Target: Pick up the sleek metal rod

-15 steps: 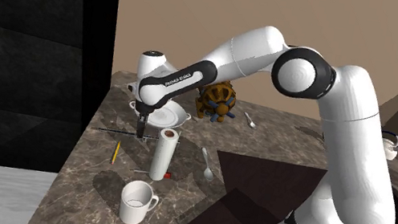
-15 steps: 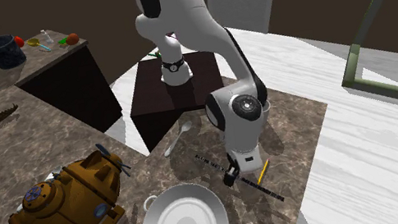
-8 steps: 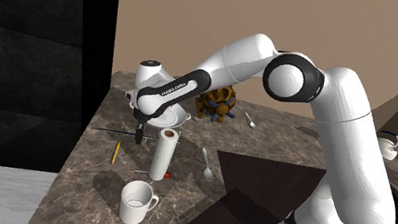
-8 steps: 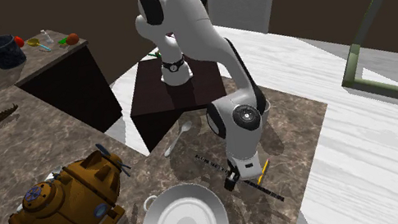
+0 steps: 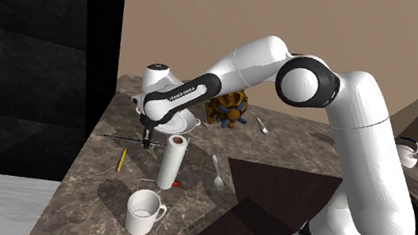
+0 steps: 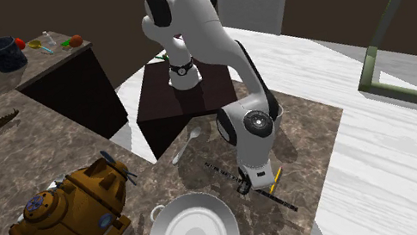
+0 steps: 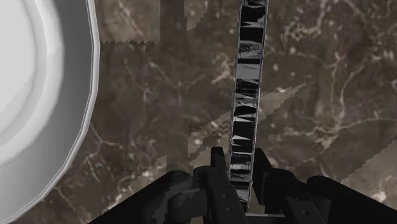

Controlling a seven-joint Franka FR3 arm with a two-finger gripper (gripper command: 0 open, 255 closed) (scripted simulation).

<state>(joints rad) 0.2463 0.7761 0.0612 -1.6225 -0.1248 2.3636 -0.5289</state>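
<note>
Two jaws of your gripper (image 7: pixel 242 164) pinch the rod (image 7: pixel 247 95) from both sides, as the wrist view tells you. Dark and glossy, it lies flat on the counter (image 7: pixel 159 127) just beside the white bowl (image 7: pixel 89 95), its long axis running alongside the bowl's rim. Your second exterior view adds a yellow pencil (image 6: pixel 276 181), farther from the bowl than the rod.

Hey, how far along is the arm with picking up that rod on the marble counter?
Done: the approach. The gripper is down at the rod, beside the white dish. In hand: the grasp. Its fingers sit against both sides of the rod, so it looks clasped. Left: the lift. The rod lies flat on the counter, not yet raised.
</note>
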